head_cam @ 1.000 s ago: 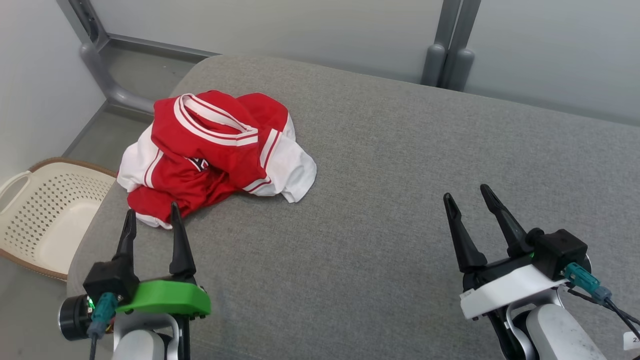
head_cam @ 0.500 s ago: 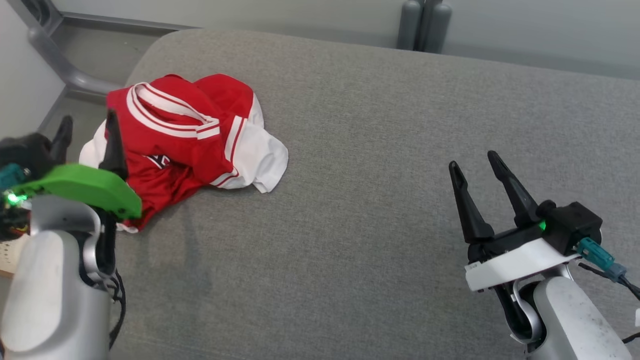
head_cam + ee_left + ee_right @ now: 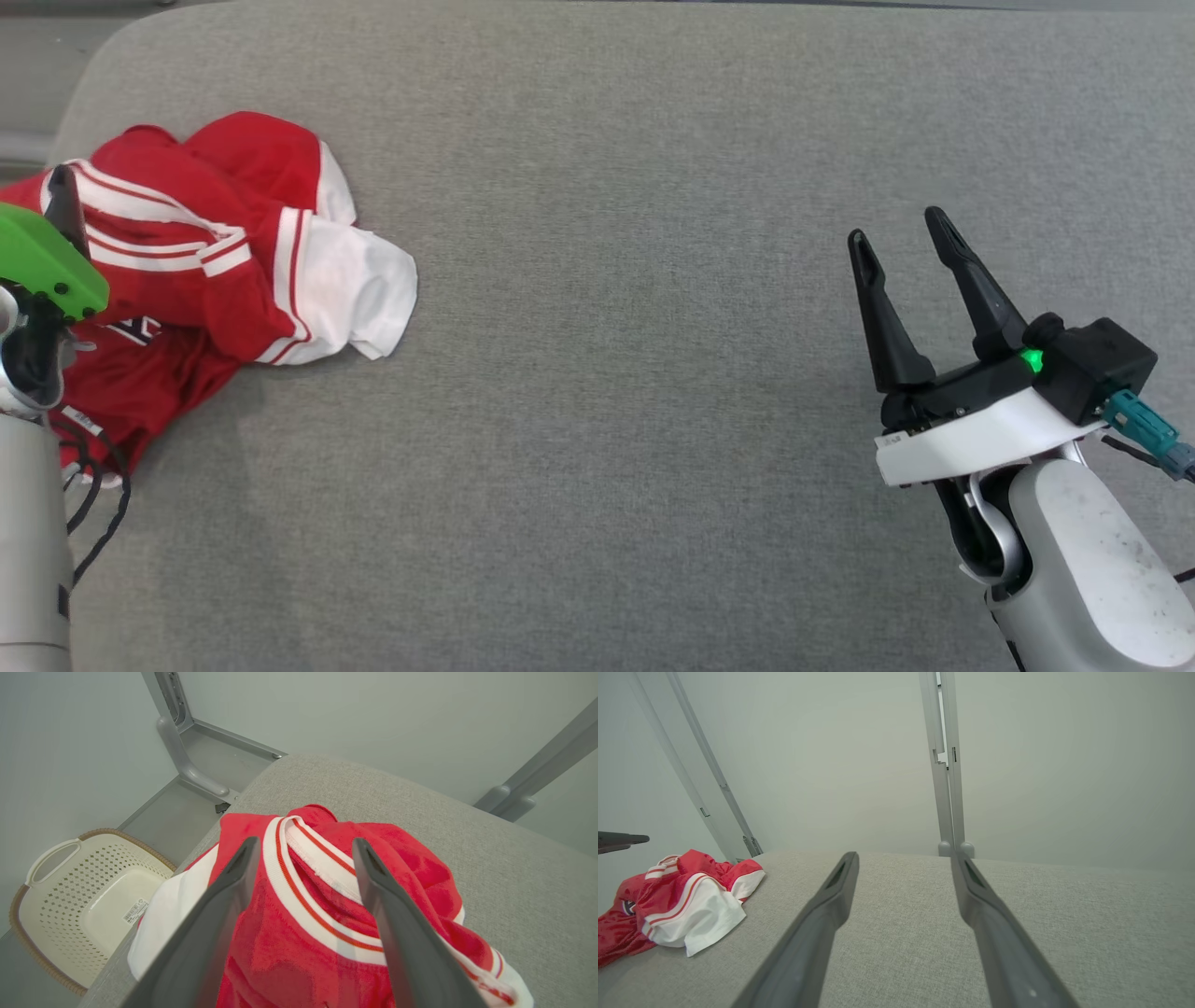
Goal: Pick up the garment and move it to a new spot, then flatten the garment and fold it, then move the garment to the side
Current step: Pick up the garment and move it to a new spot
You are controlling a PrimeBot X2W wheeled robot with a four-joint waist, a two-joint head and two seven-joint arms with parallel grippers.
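- The left gripper [image 3: 306, 842] had its two dark fingers spread wide, with nothing pinched between them.
- In the left wrist view, the crumpled red-and-white garment [image 3: 303, 933] lay right under those fingers. Its red cloth filled the gap between them, and the white striped collar band [image 3: 322, 868] crossed between the two tips.
- Whether the fingertips touched the cloth could not be told.
- The right gripper [image 3: 896, 227] also had its fingers spread and held nothing. It was over bare table top, well apart from the garment.
- In the head view, the garment [image 3: 187, 271] was heaped at the left end of the grey cloth-covered table top. A white sleeve [image 3: 359, 289] stuck out toward the middle.
- The left gripper's green mount [image 3: 42, 261] overlapped the heap's left side.
- From the right wrist view, the garment [image 3: 686, 900] lay far to the left of that gripper's fingers. A dark finger [image 3: 621, 839] of the left gripper stood above the heap.
- Beyond the table top's left edge, a cream perforated basket [image 3: 93, 896] sat on the floor.
- Farther back, grey metal posts [image 3: 945, 788] rose against a pale wall [image 3: 1064, 765].
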